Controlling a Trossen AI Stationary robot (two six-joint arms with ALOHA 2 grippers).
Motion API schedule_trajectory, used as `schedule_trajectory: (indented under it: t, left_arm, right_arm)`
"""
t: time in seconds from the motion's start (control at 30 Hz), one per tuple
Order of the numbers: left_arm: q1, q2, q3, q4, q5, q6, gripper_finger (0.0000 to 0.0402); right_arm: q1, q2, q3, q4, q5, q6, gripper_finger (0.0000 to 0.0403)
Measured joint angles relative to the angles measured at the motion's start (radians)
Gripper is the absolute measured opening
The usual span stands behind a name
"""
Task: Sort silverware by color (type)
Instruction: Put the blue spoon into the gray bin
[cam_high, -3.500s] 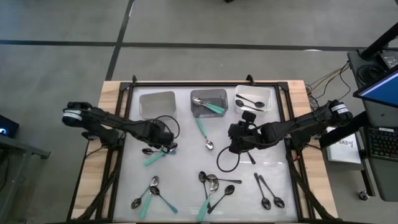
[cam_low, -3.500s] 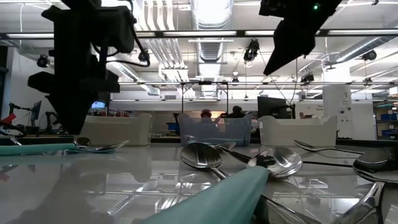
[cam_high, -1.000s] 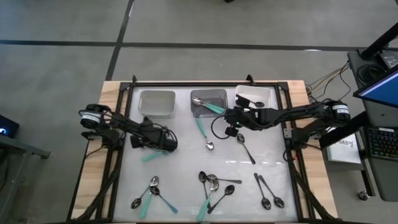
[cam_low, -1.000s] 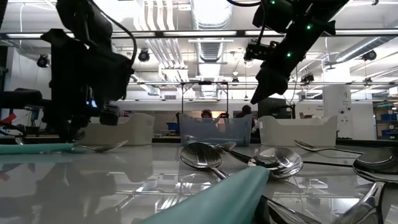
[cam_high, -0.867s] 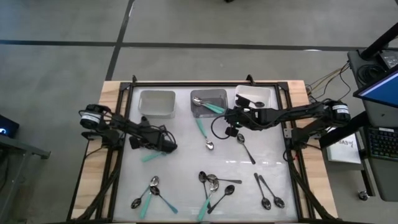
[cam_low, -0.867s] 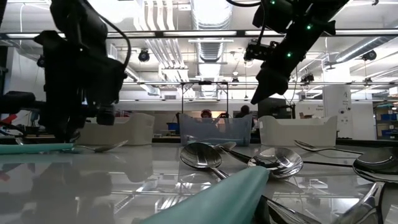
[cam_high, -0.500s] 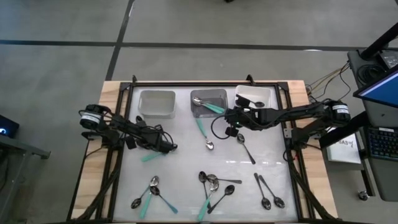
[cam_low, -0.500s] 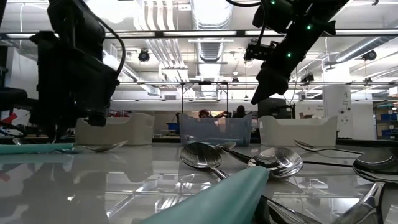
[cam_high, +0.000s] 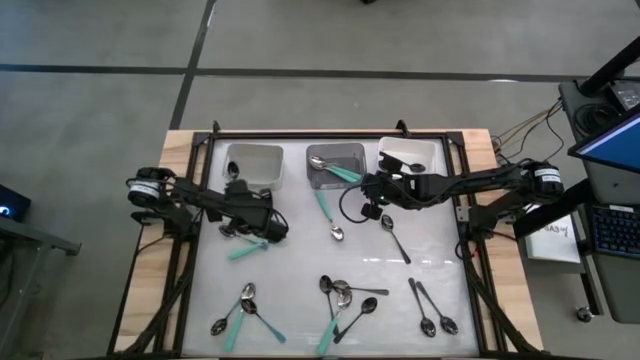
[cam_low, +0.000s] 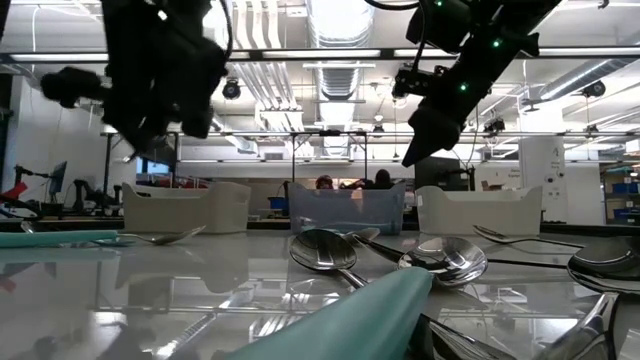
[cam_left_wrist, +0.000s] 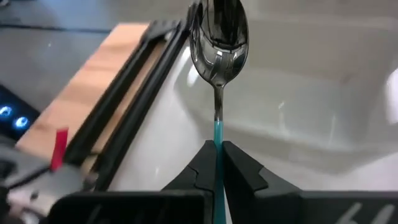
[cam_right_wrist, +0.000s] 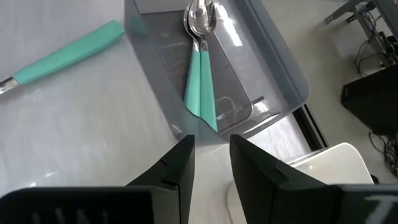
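The left gripper, fingers clamped on a teal-handled spoon, holds it bowl-forward above the worktop's left edge, beside the left bin, while the right gripper hangs part-open near the middle bin.

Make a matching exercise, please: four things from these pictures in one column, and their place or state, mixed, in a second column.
1. left gripper
2. right gripper
3. middle bin
4. right bin

a. holds a black spoon
b. open, empty, near the middle bin
c. shut on a teal-handled spoon
d. holds teal-handled spoons

Pairs: 1-c, 2-b, 3-d, 4-a
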Motion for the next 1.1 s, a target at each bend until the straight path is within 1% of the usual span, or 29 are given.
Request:
schedule_trajectory:
  t: [0.13, 0.2, 0.27, 0.33, 0.43, 0.5, 0.67, 0.7, 0.77, 0.87, 1.0, 1.1]
  left_arm:
    - [0.048, -0.018, 0.026, -0.012, -0.043, 0.113, 0.0]
    - [0.083, -0.028, 0.024, -0.012, -0.082, 0.171, 0.0]
    - [0.128, -0.042, 0.019, -0.013, -0.136, 0.245, 0.0]
    - [0.186, -0.058, 0.02, -0.01, -0.169, 0.354, 0.0]
    - [0.283, -0.083, 0.032, 0.027, -0.198, 0.568, 0.0]
    - [0.343, -0.104, 0.034, 0.109, -0.205, 0.742, 0.0]
    - [0.453, -0.138, 0.014, 0.401, -0.201, 1.303, 0.0]
    - [0.471, -0.139, 0.013, 0.444, -0.192, 1.399, 0.0]
    - [0.504, -0.139, 0.013, 0.505, -0.138, 1.586, 0.0]
    - [0.547, -0.138, 0.001, 0.568, -0.037, 1.793, 0.0]
    - [0.599, -0.138, -0.021, 0.591, 0.093, 1.966, 0.0]
    - [0.632, -0.137, -0.035, 0.602, 0.155, 2.042, 0.0]
  right_arm:
    - [0.0, 0.0, 0.0, -0.001, 0.0, 0.018, 0.0093]
    - [0.0, 0.0, 0.0, -0.001, 0.0, 0.02, 0.0093]
    - [0.0, 0.0, 0.0, -0.001, 0.0, 0.02, 0.0093]
    - [0.0, 0.0, 0.0, -0.001, 0.0, 0.021, 0.0093]
    - [0.0, 0.0, 0.0, -0.001, 0.0, 0.026, 0.0093]
    - [0.0, 0.0, 0.0, -0.001, 0.0, 0.04, 0.0093]
    - [0.0, 0.0, 0.0, -0.001, 0.0, 0.063, 0.0093]
    - [0.0, 0.0, 0.0, -0.001, 0.0, 0.063, 0.0093]
    - [0.0, 0.0, 0.0, -0.001, 0.0, 0.072, 0.0093]
    - [0.0, 0.0, 0.0, -0.003, 0.0, 0.09, 0.0093]
    - [0.0, 0.0, 0.0, -0.005, 0.0, 0.102, 0.0093]
    - [0.0, 0.0, 0.0, -0.005, 0.0, 0.102, 0.0093]
